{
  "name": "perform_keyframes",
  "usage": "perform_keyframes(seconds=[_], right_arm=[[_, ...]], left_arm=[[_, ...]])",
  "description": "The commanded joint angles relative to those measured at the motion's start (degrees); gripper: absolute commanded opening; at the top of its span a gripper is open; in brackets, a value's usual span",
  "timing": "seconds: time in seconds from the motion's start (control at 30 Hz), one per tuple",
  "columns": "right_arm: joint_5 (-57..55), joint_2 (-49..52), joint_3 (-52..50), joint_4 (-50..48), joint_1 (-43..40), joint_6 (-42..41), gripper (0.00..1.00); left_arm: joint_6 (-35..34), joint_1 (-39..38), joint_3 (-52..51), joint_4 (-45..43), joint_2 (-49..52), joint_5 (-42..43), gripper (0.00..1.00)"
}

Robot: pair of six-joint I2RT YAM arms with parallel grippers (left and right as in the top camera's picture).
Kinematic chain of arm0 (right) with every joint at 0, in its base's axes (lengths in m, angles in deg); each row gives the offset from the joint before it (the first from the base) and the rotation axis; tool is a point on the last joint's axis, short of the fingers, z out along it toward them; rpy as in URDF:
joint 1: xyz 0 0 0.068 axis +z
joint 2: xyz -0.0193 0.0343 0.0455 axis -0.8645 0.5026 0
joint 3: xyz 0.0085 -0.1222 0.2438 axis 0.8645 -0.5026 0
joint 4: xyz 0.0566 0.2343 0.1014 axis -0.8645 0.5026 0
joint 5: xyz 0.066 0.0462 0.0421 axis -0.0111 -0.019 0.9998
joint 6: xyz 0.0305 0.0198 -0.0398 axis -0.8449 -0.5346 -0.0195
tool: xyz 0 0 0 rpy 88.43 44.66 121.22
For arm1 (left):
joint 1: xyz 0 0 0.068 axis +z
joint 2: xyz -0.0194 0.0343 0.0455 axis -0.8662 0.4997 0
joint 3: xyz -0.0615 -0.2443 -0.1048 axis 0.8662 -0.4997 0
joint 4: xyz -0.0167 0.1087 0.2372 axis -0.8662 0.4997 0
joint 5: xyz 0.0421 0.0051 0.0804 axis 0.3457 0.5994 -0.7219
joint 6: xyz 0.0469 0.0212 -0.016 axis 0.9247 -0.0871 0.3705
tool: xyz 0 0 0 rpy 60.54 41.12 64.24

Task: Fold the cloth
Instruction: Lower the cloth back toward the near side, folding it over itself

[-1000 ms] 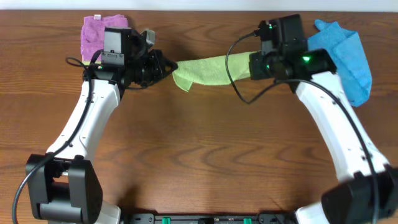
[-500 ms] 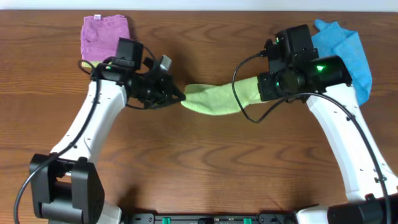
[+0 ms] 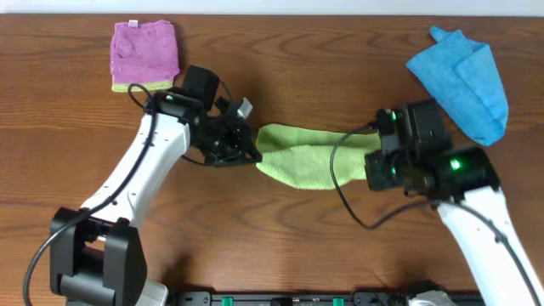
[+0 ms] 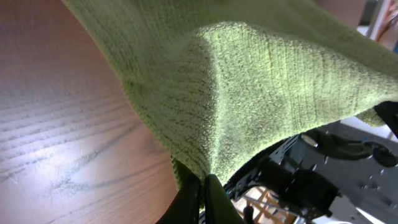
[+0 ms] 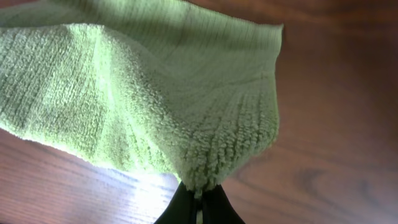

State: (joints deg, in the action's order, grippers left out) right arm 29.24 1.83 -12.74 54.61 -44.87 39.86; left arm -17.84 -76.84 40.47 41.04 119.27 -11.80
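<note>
Over the last second both arms carried the cloth [image 3: 306, 158] away from the far side of the desk [image 3: 280, 246] and toward the robot. A second before, it had hung as a narrow, taut band up between the purple cloth [image 3: 144, 53] and the blue cloth [image 3: 463, 81]. At this moment it sat near the middle of the desk, well apart from both, and looked wider and slacker, with its near edge bellying out.

The left end effector [image 3: 252, 154] was pressed together on the cloth's left end. Its wrist view showed the fingertips [image 4: 203, 186] closed on a bunched edge, the terry draping away above the wood. The right end effector [image 3: 371, 167] likewise pinched the opposite end (its wrist view showed the fabric gathered into the closed tips [image 5: 198, 196] and fanning outward). The right arm had travelled the farther of the two, so the cloth ran slightly downhill to the right in the overhead view.

I judged this a repositioning move, bringing the cloth to open working space before laying it flat. No fold was visible yet. Whether the sagging middle already touched the desk could not be told.
</note>
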Motion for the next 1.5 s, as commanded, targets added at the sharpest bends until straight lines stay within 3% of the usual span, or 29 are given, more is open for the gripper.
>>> perform_keyframes(seconds=[0.0, 0.33, 0.9, 1.27, 1.47], right_arm=[[1.5, -3.5, -4.4, -0.7, -0.3, -3.5, 0.02], [3.5, -9.9, -13.8, 0.4, -0.3, -12.1, 0.01], [3.1, -10.2, -21.4, 1.5, -0.3, -23.0, 0.01], [-5.8, -10.2, -22.1, -0.5, -0.3, -27.0, 0.01], [-8.2, -9.8, -22.1, -7.7, -0.3, -25.8, 0.01]], left_arm=[[0.4, -1.9, -3.2, -0.1, -0.8, -1.8, 0.06], [-1.0, -5.1, -12.3, -2.1, -0.8, -2.8, 0.06], [-3.6, -5.1, -21.6, -6.1, -1.2, -2.8, 0.06], [-14.3, -5.1, -21.6, -13.6, -3.7, -0.8, 0.06], [-20.8, -5.1, -21.5, -20.8, -4.9, -1.5, 0.06]])
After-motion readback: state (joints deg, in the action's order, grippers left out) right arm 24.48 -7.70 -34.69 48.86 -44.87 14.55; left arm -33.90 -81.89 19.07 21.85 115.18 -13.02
